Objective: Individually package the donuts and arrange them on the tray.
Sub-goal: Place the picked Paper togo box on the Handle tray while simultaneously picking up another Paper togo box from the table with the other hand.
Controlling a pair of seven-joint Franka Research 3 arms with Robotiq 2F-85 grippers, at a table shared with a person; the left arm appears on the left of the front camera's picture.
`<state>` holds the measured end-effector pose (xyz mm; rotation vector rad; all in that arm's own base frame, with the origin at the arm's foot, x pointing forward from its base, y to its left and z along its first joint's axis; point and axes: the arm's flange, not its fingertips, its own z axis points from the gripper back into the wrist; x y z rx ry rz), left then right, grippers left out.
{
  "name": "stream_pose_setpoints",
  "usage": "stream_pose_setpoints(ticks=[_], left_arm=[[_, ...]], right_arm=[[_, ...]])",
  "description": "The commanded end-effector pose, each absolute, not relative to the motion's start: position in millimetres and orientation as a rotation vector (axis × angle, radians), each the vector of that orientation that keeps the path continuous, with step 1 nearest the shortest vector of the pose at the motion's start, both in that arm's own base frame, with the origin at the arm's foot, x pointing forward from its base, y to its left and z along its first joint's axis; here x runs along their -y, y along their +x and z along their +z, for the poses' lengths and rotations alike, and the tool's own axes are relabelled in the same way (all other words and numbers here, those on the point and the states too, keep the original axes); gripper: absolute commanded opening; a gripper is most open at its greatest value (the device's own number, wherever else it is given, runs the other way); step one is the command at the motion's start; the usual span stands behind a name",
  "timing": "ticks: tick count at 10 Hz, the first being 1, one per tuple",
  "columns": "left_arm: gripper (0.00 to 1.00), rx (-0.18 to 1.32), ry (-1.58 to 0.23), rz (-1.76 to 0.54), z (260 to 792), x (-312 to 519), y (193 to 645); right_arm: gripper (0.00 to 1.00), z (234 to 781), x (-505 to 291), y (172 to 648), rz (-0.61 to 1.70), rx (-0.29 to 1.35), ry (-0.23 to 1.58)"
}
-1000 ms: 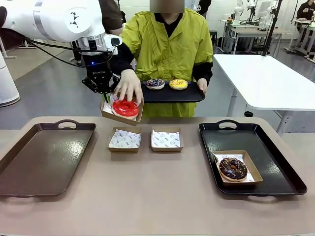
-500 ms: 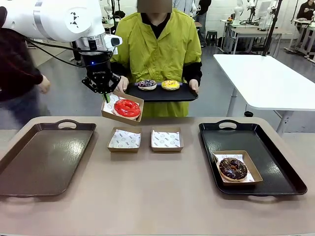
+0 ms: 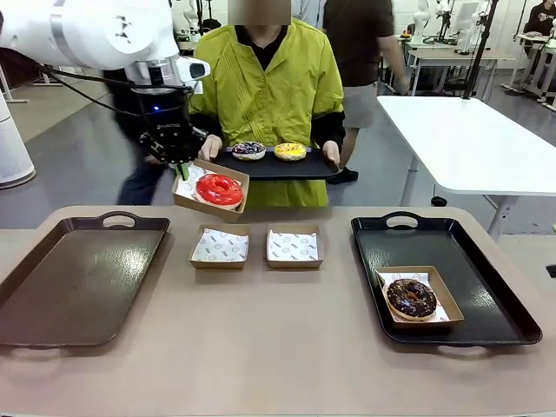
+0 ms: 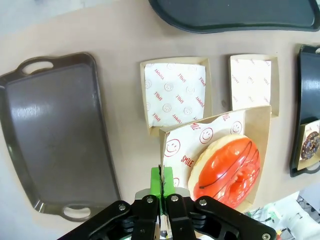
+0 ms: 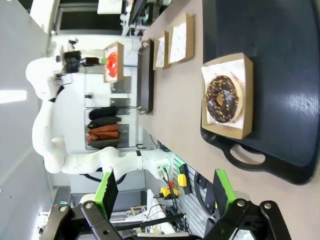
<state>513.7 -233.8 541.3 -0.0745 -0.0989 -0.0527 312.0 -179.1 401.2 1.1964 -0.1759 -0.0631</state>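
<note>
As left pincer (image 4: 161, 182) clamps its edge, box (image 4: 260, 127) hangs.

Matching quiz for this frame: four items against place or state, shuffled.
Items:
1. red donut
2. chocolate donut
3. yellow donut
4. right tool

Place or state:
A. on the person's tray
B. open
C. boxed, on the right tray
D. in the box pinched by the left tool

Pairs: 1-D, 2-C, 3-A, 4-B
</note>
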Motion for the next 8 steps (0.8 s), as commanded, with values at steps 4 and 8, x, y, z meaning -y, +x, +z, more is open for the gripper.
stream_pose_setpoints(ticks=[4, 8], left_arm=[[0.01, 0.04, -0.13, -0.109, 543.7, 134.4, 428.3], [0.01, 0.039, -0.059, -0.084, 519.2, 84.7, 400.9]], right_arm=[[1.0, 497.2, 66.0, 400.7, -0.097, 0.127, 0.928], [1.0, 499.7, -48.6, 451.6, -0.07, 0.18, 0.685]])
